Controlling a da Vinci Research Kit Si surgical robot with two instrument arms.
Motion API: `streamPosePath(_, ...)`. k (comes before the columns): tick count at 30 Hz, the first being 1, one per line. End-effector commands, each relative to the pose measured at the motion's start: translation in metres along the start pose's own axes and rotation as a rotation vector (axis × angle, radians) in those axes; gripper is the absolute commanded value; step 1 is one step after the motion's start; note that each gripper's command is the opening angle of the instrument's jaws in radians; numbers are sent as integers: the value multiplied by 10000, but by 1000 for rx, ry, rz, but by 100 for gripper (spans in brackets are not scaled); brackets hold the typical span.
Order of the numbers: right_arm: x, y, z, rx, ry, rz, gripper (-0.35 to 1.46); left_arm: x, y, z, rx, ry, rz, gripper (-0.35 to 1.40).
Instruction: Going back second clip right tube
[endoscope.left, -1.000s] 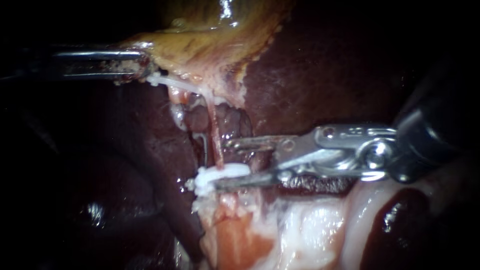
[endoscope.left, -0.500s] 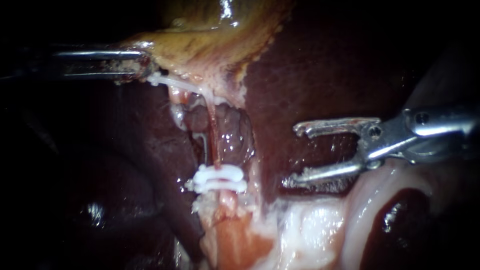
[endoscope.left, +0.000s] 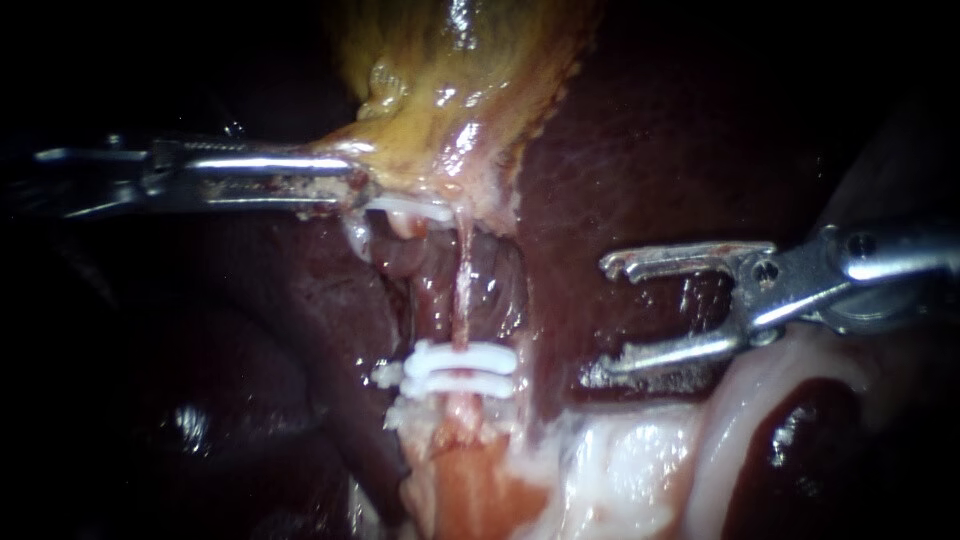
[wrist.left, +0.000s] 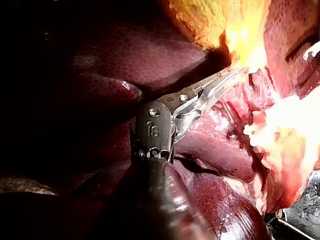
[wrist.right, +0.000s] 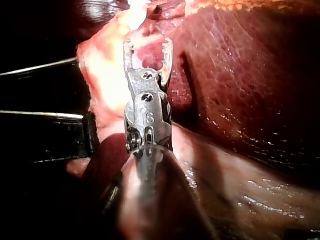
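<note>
Tubing, thin, pink and taut (endoscope.left: 463, 290), mid-frame above two white plastic clips (endoscope.left: 460, 368), looks soft, slippery, tearable; safer hold is yellow gallbladder (endoscope.left: 450, 90), which slim steel left instrument (endoscope.left: 345, 182) clamps upper left. Steel right instrument (endoscope.left: 603, 318), centre right: jaws apart, empty.

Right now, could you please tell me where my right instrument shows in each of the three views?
Endoscope view: right instrument enters from the right, jaws open, apart from the two white clips.
Left wrist view: probably only a metal tip far ahead of the left instrument, which grips the gallbladder.
Right wrist view: its own instrument, jaws open over pale tissue.
Shared landmark: the dark liver beside its jaws.
</note>
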Motion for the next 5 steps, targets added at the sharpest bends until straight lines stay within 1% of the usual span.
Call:
streamPosePath(1,0,0,0,0,0,0,50,2,1,-1,-1,-1,-2,-35)
streamPosePath(5,1,-1,1,5,0,0,50,7,2,-7,-5,-3,-5,-35)
